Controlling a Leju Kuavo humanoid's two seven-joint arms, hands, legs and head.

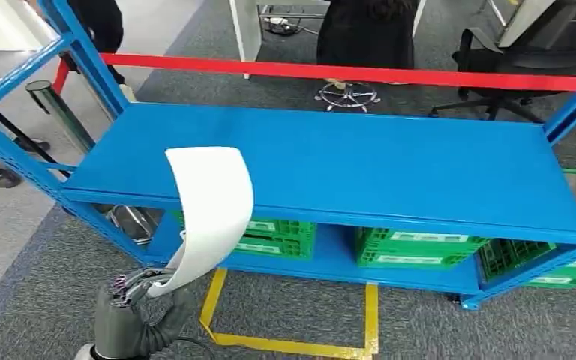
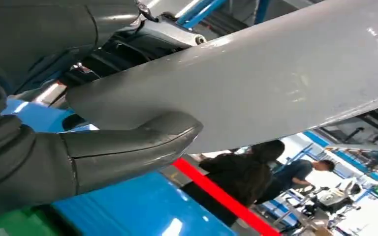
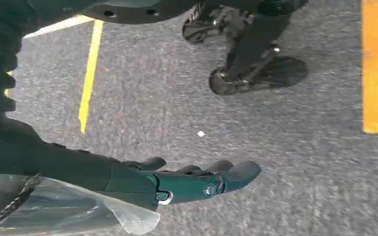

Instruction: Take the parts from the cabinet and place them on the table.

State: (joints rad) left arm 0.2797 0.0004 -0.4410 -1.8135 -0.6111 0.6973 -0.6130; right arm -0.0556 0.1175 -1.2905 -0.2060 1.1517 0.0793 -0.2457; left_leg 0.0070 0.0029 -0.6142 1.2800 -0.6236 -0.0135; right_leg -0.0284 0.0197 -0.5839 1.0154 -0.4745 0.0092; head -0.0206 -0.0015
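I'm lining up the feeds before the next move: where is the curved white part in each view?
Head view: the white part rises from the left hand at lower left, in front of the blue shelf.
Left wrist view: the part spans the picture, gripped by the thumb and fingers.
Right wrist view: not in it.
Shared landmark: the red bar, in the head and left wrist views.

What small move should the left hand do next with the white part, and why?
Probably carry the white part forward over the blue shelf top: the left hand grips its lower end below the shelf's front edge, so it is not set down yet.
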